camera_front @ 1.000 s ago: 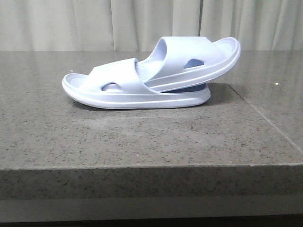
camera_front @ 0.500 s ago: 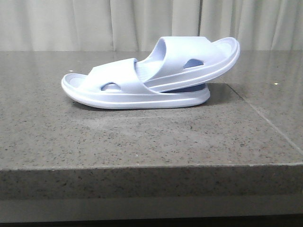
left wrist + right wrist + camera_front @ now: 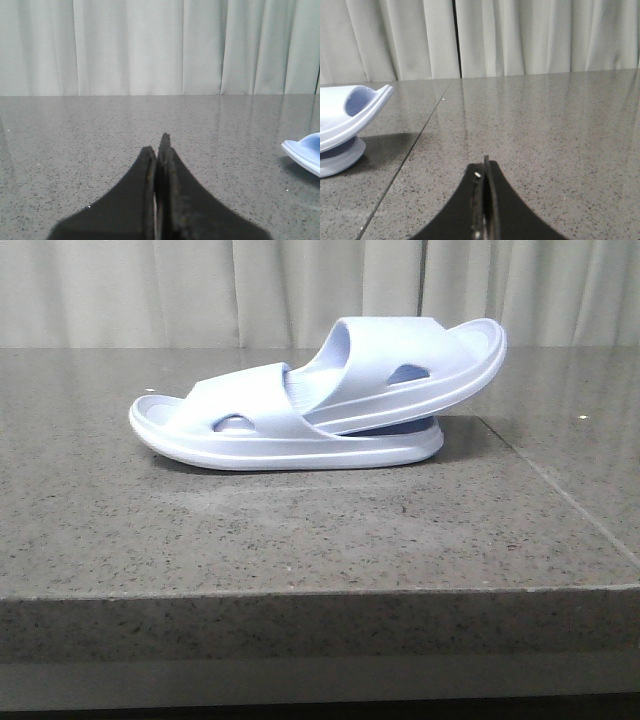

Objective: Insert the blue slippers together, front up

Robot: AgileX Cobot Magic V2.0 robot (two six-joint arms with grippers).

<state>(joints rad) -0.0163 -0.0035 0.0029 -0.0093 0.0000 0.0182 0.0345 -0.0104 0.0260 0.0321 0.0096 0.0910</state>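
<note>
Nearest the front camera runs the thick front edge of the worktop [image 3: 300,625], grey speckled stone, with a seam running diagonally across its right part. No arm shows in this view.

Farther back, about mid-depth on the worktop, sit the slippers [image 3: 320,405], side-on to the camera. The lower slipper [image 3: 250,440] lies flat on its sole, one end pointing left, the other right. The upper slipper [image 3: 420,360] is pushed in under the lower one's strap from the right; its inserted end is hidden inside the strap, and its free end tilts up and to the right, off the worktop, with its underside resting on the right end of the lower slipper. Each strap shows an oval side cutout. A dark shadow lies on the worktop to the right of the pair.

The left tool [image 3: 160,145] has its two black fingers pressed together, holding nothing, low over bare worktop; one end of the lower slipper [image 3: 305,152] shows at the edge of its view, well apart from it.

The right tool [image 3: 485,167] is likewise closed and empty, over bare worktop. In its view the raised slipper end [image 3: 355,112] overhangs the rounded end of the lower one [image 3: 340,157], also well apart.

Behind the worktop hangs a pale pleated curtain [image 3: 300,290].
</note>
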